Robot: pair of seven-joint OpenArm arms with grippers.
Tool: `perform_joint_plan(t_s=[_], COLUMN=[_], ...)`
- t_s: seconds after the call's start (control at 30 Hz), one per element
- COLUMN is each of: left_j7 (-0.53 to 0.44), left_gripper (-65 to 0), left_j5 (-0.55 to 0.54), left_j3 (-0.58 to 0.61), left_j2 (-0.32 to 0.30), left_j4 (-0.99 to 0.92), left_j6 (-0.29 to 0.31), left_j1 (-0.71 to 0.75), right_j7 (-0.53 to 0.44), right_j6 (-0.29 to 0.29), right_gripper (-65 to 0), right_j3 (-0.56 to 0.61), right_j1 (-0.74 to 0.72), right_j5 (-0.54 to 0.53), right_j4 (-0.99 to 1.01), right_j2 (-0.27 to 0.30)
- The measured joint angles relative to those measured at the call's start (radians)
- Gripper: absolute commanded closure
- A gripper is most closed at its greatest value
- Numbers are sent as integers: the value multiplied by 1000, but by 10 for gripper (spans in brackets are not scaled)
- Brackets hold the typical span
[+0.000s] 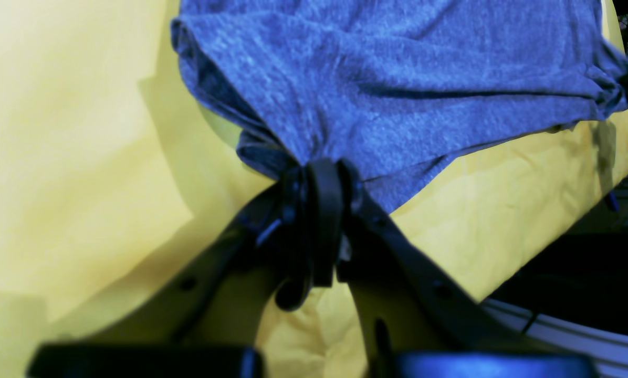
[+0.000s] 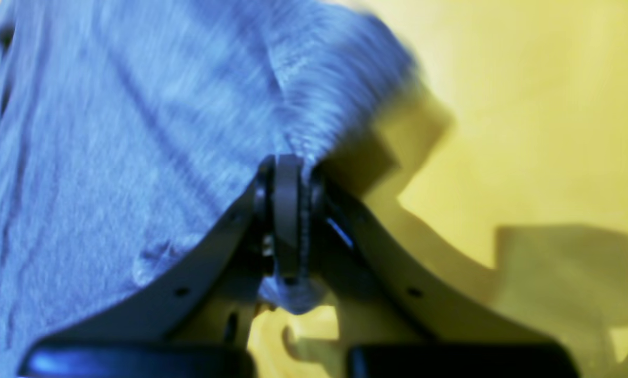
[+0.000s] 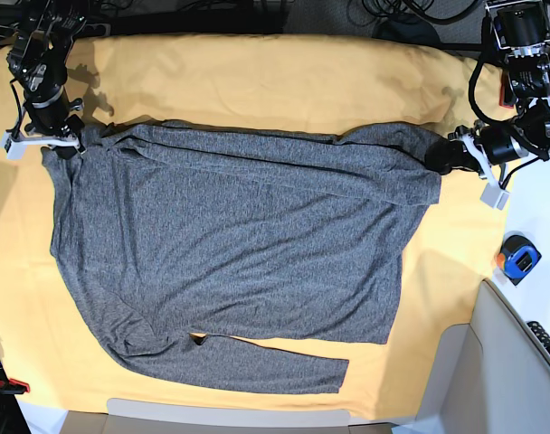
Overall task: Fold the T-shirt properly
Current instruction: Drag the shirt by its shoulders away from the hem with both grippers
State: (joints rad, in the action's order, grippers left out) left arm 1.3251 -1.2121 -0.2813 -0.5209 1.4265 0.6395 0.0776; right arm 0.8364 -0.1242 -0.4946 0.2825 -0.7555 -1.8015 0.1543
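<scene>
T-shirt (image 3: 239, 262): lies on the yellow cloth (image 3: 257, 72) with its far edge held up; you see its long axis running from one gripper to the other.
Left gripper (image 1: 322, 173): jaws clamped on the shirt's far corner, base-view right.
Right gripper (image 2: 288, 168): jaws pinched on the opposite far corner.
Fold direction: the shirt body lies toward the near edge from both grips.
Obstacles: one sleeve trails along the near hem; tape measure (image 3: 517, 258) sits just off the cloth, on the left gripper's side.

Left gripper (image 3: 440, 154) clamped at the frame's right edge, right gripper (image 3: 76, 140) pinched tight upper left.
</scene>
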Motion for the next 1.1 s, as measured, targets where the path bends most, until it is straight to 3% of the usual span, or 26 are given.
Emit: perform_joint_plan(t_s=[0.33,0.43,0.57,0.77,0.9,1.1], left_j7=[7,20,33,9,-77,-158], left_gripper=[0,0,0,0,0,0], left_j5=[0,0,-4,5,16,132], left_j3=[0,2,66,173,219,236], left_j2=[0,0,-6,10,-2,3], left_j4=[0,-1,-35,-345,-540,-697], left_j6=[0,0,-3,-8,-12,-11], left_j1=[-22,-69,-190,-403,-502,-585], right_j7=[5,10,85,87,87,86], right_j6=[-3,-5,3,5,5,4], right_gripper=[0,0,0,0,0,0], right_j3=[-3,-3,-2,-10,-14,-130], right_j1=[-6,-29,-121,-237,-300,-347], right_j5=[77,81,100,204,266,321], right_j4=[-1,-1,1,93,201,311], right_j2=[-5,-2,11,14,12,6])
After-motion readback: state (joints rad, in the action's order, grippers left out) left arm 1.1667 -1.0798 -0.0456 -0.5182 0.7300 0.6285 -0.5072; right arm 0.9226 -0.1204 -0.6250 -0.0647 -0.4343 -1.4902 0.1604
